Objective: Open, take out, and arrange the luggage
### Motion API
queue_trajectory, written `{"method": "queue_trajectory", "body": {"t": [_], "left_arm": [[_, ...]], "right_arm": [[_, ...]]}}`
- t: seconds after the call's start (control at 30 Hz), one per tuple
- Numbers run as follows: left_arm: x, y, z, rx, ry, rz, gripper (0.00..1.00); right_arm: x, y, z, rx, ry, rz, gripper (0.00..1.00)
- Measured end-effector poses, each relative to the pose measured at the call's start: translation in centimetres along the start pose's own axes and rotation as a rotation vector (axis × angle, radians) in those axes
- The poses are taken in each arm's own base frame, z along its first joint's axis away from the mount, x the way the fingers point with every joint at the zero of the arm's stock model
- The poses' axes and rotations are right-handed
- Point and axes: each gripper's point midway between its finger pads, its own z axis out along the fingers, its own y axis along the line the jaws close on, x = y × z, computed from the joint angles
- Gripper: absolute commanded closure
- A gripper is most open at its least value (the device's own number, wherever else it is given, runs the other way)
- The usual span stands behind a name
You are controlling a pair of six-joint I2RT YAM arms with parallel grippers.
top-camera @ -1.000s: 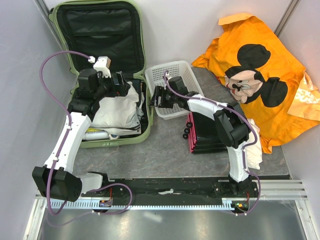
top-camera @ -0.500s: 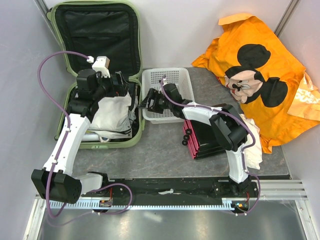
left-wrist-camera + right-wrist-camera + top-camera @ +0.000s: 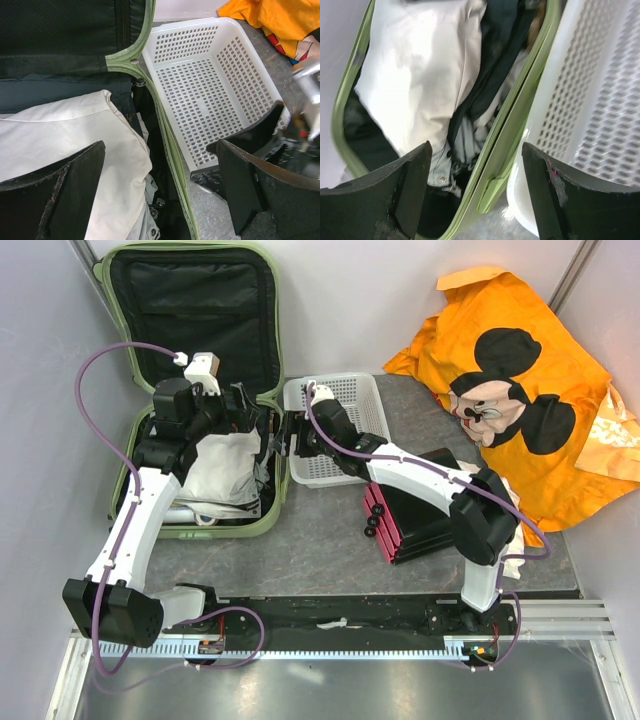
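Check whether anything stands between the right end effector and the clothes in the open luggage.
Only the luggage's own green rim, which runs right under the open right end effector; the white garment lies just past it inside. The white basket sits on the other side, out of the way.

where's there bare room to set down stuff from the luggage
The white basket is empty. Bare tabletop runs in front of the luggage and the black drawer box, up to the arm bases. A patch lies between basket and orange cloth. Crowded: the luggage's lower half, packed with pale clothing, with the left gripper and right gripper open at its basket-side rim.
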Motion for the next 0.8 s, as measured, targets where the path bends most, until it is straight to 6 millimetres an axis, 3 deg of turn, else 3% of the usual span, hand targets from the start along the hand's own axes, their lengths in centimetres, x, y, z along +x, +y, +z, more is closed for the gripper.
{"method": "queue_trajectory", "body": {"t": [0.1,0.2,0.3,0.4,0.47,0.57,0.8], "left_arm": [[0.0,0.0,0.0,0.002,0.000,0.000,0.01],[0.0,-0.2,0.0,0.009,0.001,0.000,0.01],[0.1,-0.3,0.0,0.018,0.003,0.000,0.01],[0.0,-0.3,0.0,0.016,0.003,0.003,0.01],[-0.1,0.4,-0.1,-0.004,-0.004,-0.004,0.01],[-0.2,1.3,-0.1,-0.038,-0.008,-0.008,0.01],[0.7,0.4,-0.1,-0.011,0.025,-0.008,0.01]], "right_arm": [[-1.1,0.3,-0.6,0.049,-0.047,-0.053,0.20],[-0.5,1.4,-0.8,0.047,-0.048,-0.079,0.21],[0.9,3.6,-0.9,0.005,-0.021,-0.086,0.23],[1.1,7.0,0.0,-0.064,-0.017,-0.078,0.23],[1.5,7.9,0.7,-0.076,-0.007,-0.064,0.24],[2.0,7.7,2.2,-0.058,0.007,-0.044,0.26],[4.5,6.7,5.4,0.043,0.057,-0.073,0.25]]}}
